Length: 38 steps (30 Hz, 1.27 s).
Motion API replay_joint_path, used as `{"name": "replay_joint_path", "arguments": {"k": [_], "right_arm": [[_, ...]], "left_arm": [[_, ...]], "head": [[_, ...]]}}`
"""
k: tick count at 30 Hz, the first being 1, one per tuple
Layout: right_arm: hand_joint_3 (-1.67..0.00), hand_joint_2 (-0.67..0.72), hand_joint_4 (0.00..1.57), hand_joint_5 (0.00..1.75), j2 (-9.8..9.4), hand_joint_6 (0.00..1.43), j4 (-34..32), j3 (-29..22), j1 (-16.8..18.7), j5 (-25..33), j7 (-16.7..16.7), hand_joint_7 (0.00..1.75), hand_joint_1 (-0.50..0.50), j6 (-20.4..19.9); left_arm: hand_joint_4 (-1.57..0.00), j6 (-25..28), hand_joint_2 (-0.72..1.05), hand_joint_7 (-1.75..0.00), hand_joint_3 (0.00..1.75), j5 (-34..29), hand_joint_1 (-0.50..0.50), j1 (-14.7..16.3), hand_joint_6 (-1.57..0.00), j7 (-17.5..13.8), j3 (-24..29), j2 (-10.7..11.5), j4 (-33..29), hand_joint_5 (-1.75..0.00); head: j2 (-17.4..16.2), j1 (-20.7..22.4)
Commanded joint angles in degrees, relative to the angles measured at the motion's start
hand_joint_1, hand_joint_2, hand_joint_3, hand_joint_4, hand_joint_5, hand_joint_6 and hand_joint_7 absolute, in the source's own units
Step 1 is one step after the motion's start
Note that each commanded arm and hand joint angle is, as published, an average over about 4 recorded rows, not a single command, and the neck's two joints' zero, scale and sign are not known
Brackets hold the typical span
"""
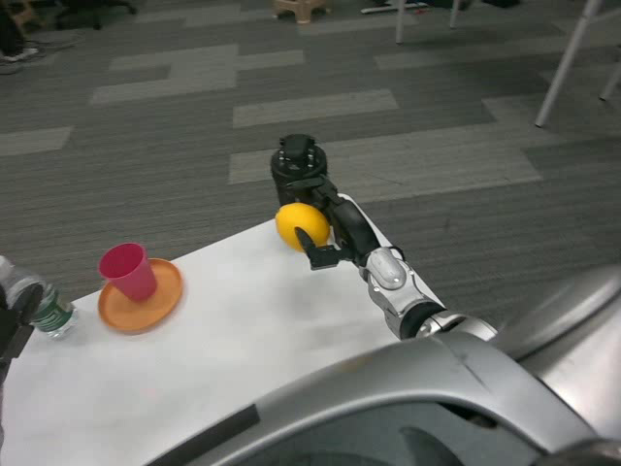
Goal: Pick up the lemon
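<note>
A: What lies nearest?
B: The left hand (12,325) at the 8 o'clock edge, mostly cut off; its grip cannot be told. A bottle (53,313) stands just beside it on the white table (243,340).
A: Farther out?
B: A pink cup (128,271) upright on an orange plate (142,296), 9 o'clock.
A: And the lemon (296,223)?
B: Near centre, toward 12 o'clock at the table's far edge, gripped by the right hand (325,218), whose fingers partly cover it.

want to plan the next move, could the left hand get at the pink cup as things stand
Not directly. The left hand sits at the table's left edge beside a bottle, and the pink cup stands upright on the orange plate just beyond, with the bottle between. The right hand is busy with the lemon.
</note>
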Motion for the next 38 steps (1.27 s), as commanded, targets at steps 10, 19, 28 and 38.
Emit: {"name": "replay_joint_path", "arguments": {"k": [10, 19, 28, 38], "right_arm": [[-1.43, -0.54, 0.21, 1.65, 0.42, 0.06, 0.0, 9.6, -3.6, 7.0, -2.7, 1.12, -0.38, -0.3], [-1.43, -0.54, 0.26, 1.65, 1.74, 0.09, -1.0, 13.0, -3.9, 7.5, -3.7, 1.12, -0.38, -0.3], [-1.43, -0.54, 0.26, 1.65, 1.83, 0.09, -1.5, 13.1, -4.0, 7.5, -3.7, 1.17, -0.38, -0.4], [-1.43, -0.54, 0.28, 1.65, 1.92, 0.1, -2.1, 13.2, -4.2, 7.5, -4.0, 1.19, -0.38, -0.3]], "left_arm": [[0.0, -0.8, 0.94, 0.0, 0.09, -0.2, 0.5, 0.4, 0.0, -0.1, 1.2, 0.6, -0.8, 0.0], [0.0, -0.9, 0.96, 0.0, 0.09, -0.2, 0.5, 0.7, 0.0, -0.1, 1.2, 0.6, -0.9, 0.0], [0.0, -1.1, 0.91, 0.0, 0.09, -0.2, 0.5, 1.2, 0.0, -0.1, 1.6, 0.5, -1.0, 0.0], [0.0, -1.3, 0.87, 0.0, 0.09, -0.1, 0.5, 1.2, 0.0, -0.2, 1.7, 0.4, -1.1, 0.0]], "head": [[-0.4, 14.9], [-1.8, 21.9], [-1.6, 23.4], [0.8, 24.3]]}}
